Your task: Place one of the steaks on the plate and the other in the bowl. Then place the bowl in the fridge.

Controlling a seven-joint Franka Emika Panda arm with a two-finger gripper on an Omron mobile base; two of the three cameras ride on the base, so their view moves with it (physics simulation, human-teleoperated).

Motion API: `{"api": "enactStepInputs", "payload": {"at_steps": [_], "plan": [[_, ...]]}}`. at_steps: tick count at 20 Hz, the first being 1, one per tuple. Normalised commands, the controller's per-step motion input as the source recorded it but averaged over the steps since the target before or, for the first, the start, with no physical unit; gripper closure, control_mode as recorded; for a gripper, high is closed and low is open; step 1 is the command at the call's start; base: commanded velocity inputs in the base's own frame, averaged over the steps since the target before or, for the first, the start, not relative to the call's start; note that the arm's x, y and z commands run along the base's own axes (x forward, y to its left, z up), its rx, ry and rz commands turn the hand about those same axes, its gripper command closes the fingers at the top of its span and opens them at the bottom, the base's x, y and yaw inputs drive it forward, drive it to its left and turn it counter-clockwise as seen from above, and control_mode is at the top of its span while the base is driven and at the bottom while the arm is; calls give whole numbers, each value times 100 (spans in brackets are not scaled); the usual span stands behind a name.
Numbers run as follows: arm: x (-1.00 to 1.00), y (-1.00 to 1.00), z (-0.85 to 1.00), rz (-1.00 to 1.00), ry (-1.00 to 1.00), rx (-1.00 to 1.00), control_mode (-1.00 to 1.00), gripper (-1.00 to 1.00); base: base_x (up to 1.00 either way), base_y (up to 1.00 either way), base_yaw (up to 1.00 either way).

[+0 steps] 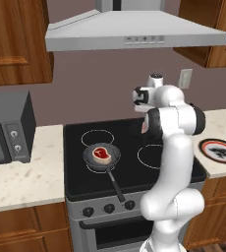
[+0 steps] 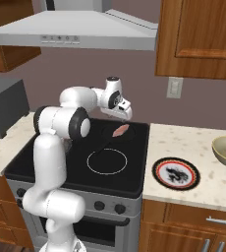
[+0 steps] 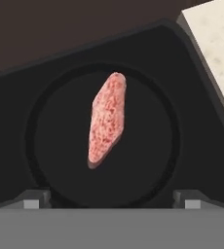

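- Gripper (image 3: 112,199) of mine spread wide, empty, hovering above a steak (image 3: 107,119) in a dark pan (image 3: 55,146).
- Second steak (image 1: 102,153) lies in the front frying pan (image 1: 91,158).

My two base cameras look forward and down from behind, sharing the stove (image 1: 129,147); my hand camera hangs close above one steak (image 3: 107,118).
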Motion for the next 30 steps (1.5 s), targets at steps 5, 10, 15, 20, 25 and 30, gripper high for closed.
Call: {"api": "enactStepInputs", "payload": {"at_steps": [5,10,15,20,25,30], "plan": [[29,0,-31,0,2,-6,-100,-100,0,0,0],[24,0,-34,0,4,-3,-100,-100,0,0,0],[15,0,-32,0,0,0,-100,-100,0,0,0],[15,0,-36,0,1,0,-100,-100,0,0,0],[0,0,-41,0,0,0,-100,-100,0,0,0],[0,0,-34,0,0,0,-100,-100,0,0,0]]}}
